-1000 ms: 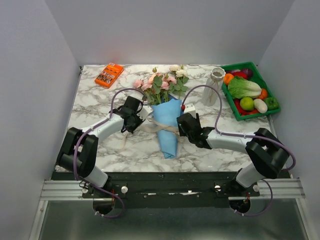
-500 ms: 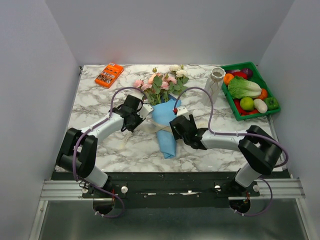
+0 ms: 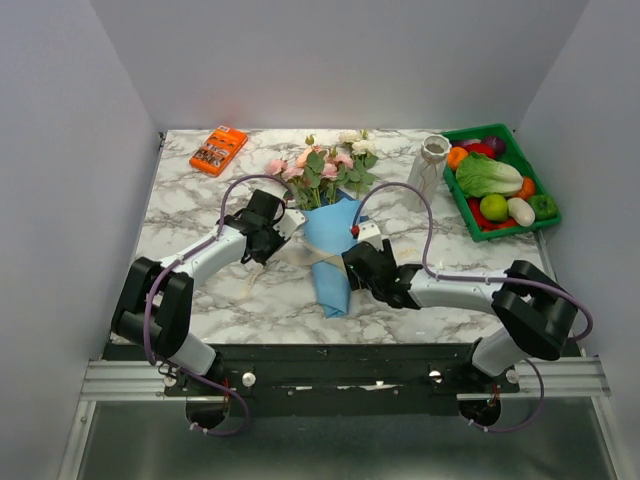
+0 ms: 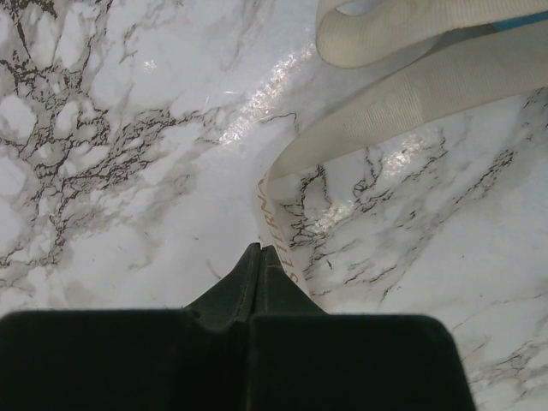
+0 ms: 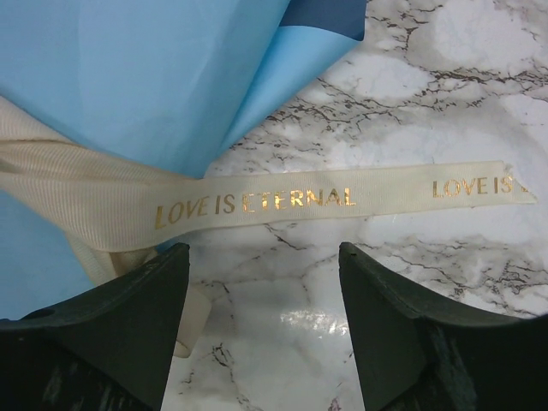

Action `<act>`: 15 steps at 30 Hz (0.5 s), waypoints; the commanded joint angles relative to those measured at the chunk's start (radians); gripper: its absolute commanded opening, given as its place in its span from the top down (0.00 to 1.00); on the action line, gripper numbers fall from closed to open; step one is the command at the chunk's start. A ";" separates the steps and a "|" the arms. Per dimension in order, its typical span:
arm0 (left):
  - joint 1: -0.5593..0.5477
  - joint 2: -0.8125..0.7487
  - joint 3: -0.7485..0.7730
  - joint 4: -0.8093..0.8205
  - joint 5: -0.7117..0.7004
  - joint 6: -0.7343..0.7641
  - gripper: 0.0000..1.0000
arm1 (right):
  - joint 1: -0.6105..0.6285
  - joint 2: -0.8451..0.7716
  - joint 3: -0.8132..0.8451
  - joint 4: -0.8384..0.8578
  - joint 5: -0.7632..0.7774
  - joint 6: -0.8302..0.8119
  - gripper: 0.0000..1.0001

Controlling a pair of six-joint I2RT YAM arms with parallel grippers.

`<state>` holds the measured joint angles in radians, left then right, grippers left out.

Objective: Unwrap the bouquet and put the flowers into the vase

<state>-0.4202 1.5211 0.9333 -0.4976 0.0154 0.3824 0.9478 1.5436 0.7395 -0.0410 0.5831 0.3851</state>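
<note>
At the tabletop's (image 3: pixel 200 290) middle, the left gripper (image 4: pixel 261 255) clamps the ribbon (image 5: pixel 257 202) of the bouquet (image 3: pixel 331 225); the right gripper (image 5: pixel 264 257) hangs open above its tail.

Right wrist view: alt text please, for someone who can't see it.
A cream ribbon printed LOVE IS ETERNAL in gold lies across the marble table, just ahead of the open right tool, which holds nothing. Blue wrapping paper fills the upper left, with the ribbon running over it.

Marble table (image 3: pixel 190 205): bouquet (image 3: pixel 335 228), vase (image 3: pixel 430 165), green tray (image 3: pixel 487 130), orange box (image 3: pixel 218 149)
</note>
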 commanded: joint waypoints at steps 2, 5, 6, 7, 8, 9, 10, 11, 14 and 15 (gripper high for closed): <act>0.001 -0.019 0.004 -0.007 0.021 0.013 1.00 | 0.035 -0.031 -0.022 -0.037 0.037 0.041 0.22; 0.001 -0.009 0.002 -0.004 0.024 0.013 1.00 | 0.037 -0.022 -0.032 -0.002 0.011 0.023 0.22; 0.001 -0.004 0.004 -0.005 0.024 0.012 1.00 | 0.037 -0.016 -0.031 0.018 0.000 0.011 0.22; 0.001 -0.003 0.004 -0.006 0.032 0.010 1.00 | 0.037 -0.007 -0.023 0.026 0.000 0.003 0.21; 0.001 0.002 0.006 -0.006 0.037 0.010 1.00 | 0.036 0.009 -0.014 0.029 0.004 0.000 0.21; 0.001 0.005 0.006 -0.006 0.041 0.009 1.00 | 0.036 0.039 0.000 0.032 0.018 -0.008 0.21; 0.001 0.010 0.007 -0.006 0.043 0.007 1.00 | 0.037 0.059 0.012 0.032 0.024 -0.024 0.21; 0.001 0.013 0.007 -0.006 0.043 0.009 1.00 | 0.037 0.073 0.035 0.032 0.032 -0.031 0.21; 0.001 0.028 0.010 -0.002 0.040 0.010 0.84 | 0.037 0.119 0.054 0.078 0.053 -0.060 0.21; 0.001 0.033 0.009 -0.001 0.040 0.012 0.76 | 0.036 0.131 0.058 0.104 0.057 -0.069 0.21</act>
<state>-0.4202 1.5284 0.9333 -0.4973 0.0292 0.3882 0.9771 1.6264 0.7605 -0.0177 0.5949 0.3622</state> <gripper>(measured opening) 0.083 0.786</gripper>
